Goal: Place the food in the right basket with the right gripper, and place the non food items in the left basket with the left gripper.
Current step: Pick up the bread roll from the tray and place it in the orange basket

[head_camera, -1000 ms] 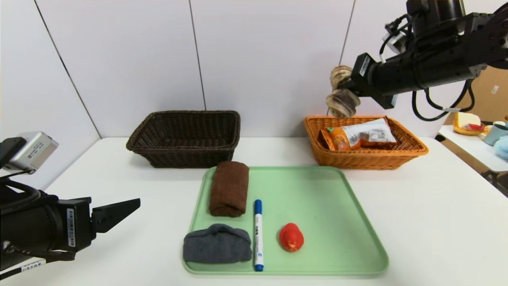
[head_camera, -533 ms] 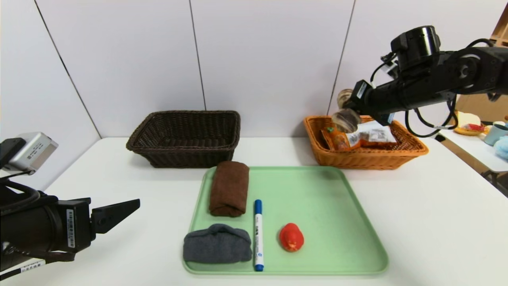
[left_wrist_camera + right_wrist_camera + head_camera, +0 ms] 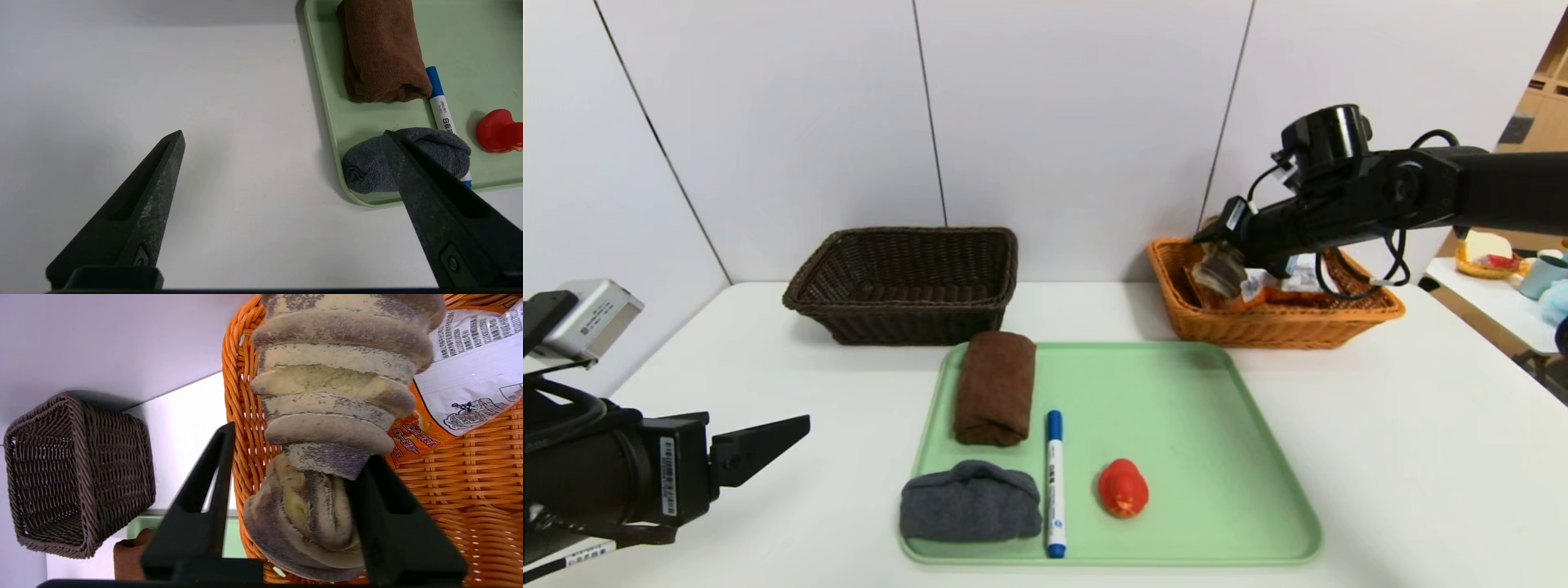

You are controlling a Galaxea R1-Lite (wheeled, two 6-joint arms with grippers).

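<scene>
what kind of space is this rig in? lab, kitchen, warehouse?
Most likely an indoor lab or test room, not a kitchen. A plain white table stands against bare white wall panels, with sorting props staged on a green tray. A second table of props stands off to the right.

**A:** What sort of place is this?

**B:** A lab or test room set up for robot trials. The white table (image 3: 1421, 457) is bare apart from a staged set of props, and plain white wall panels (image 3: 1078, 122) stand right behind it.

**A:** What props?

**B:** A green tray (image 3: 1225, 457) with a few oddments laid out in order, to the right of the left gripper (image 3: 768, 445), and two wicker baskets at the back.

**A:** Anything else?

**B:** Beyond the right arm (image 3: 1421, 196), a second table (image 3: 1486, 314) holds more props, including a small yellow basket (image 3: 1482, 253) and a cup (image 3: 1547, 273).
</scene>
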